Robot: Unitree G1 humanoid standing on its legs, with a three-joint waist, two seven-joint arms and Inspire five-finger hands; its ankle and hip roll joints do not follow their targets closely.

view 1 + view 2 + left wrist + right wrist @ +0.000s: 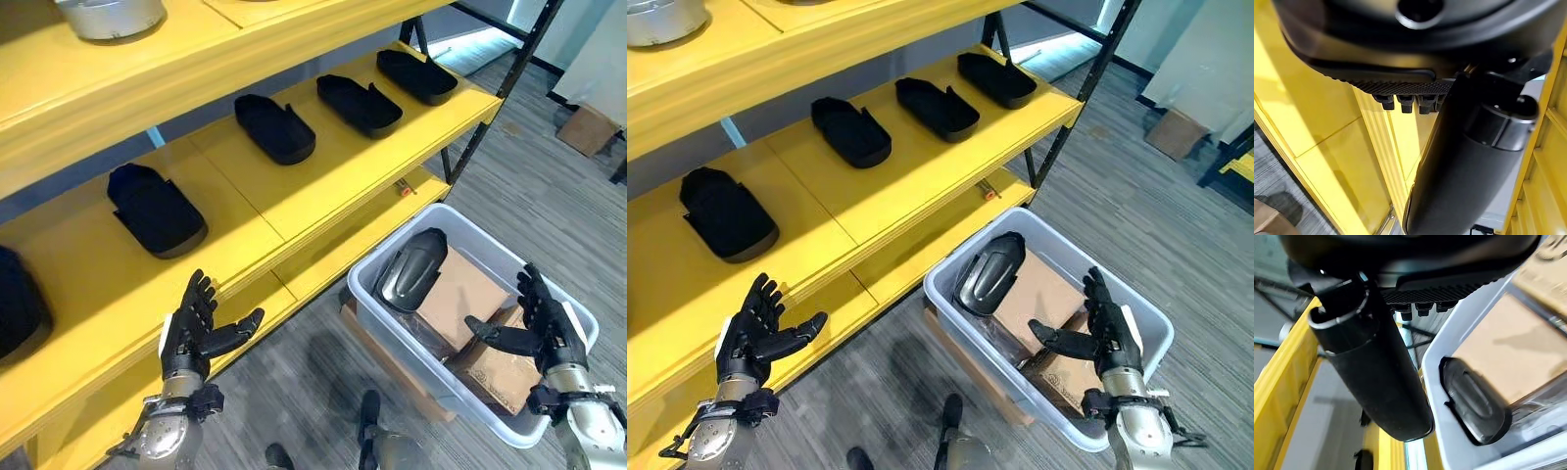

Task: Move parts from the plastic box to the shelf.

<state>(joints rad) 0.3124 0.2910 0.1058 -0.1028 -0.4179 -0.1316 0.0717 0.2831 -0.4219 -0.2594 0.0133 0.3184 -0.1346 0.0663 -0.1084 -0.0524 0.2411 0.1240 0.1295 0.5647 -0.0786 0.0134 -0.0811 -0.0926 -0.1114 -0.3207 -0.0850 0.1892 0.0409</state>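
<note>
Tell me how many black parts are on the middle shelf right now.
5: four in a row, and a fifth cut off at the left edge. More may lie beyond that edge. Another part is in the box.

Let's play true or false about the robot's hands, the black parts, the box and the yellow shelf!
1. The left hand is holding a black part. False: its fingers are spread and hold nothing, in front of the yellow shelf.
2. One dark part lies in the plastic box. True.
3. The right hand is over the plastic box with open fingers. True.
4. The plastic box stands on the shelf. False: it stands on a cardboard box beside the shelf.
5. Several black parts lie in a row on the shelf. True.
</note>
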